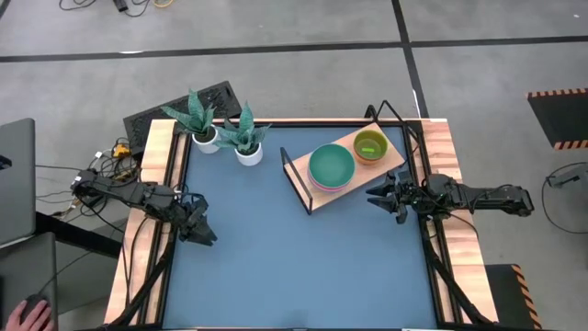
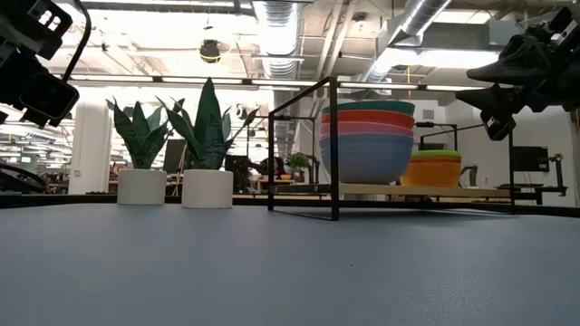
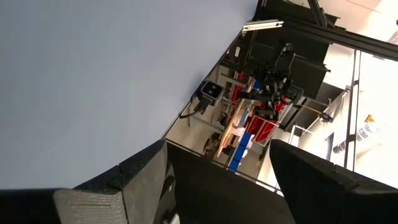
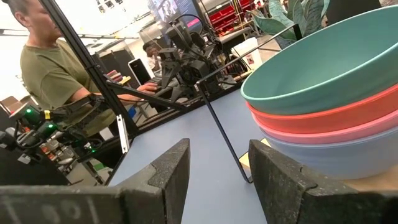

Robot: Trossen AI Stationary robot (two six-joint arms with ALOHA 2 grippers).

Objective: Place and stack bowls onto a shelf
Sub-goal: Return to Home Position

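On the light-wood shelf [image 1: 317, 197] stand two stacks of bowls. The larger stack [image 2: 366, 140] has a blue bowl at the bottom, then pink, coral-red and dark green [image 1: 331, 165] on top; it also shows in the right wrist view [image 4: 329, 93]. The small stack [image 2: 435, 168] shows orange-yellow below and lime green [image 1: 370, 144] on top. My right gripper [image 1: 378, 196] hovers open and empty just right of the shelf's near end. My left gripper [image 1: 204, 230] hangs open and empty near the table's left edge.
Two white pots with spiky green plants [image 1: 207, 138] [image 1: 247, 153] stand at the far left of the blue table top [image 1: 294, 267]. A person in a green shirt [image 4: 46, 68] shows beyond the table. A hand [image 1: 28, 317] shows at the lower left, off the table.
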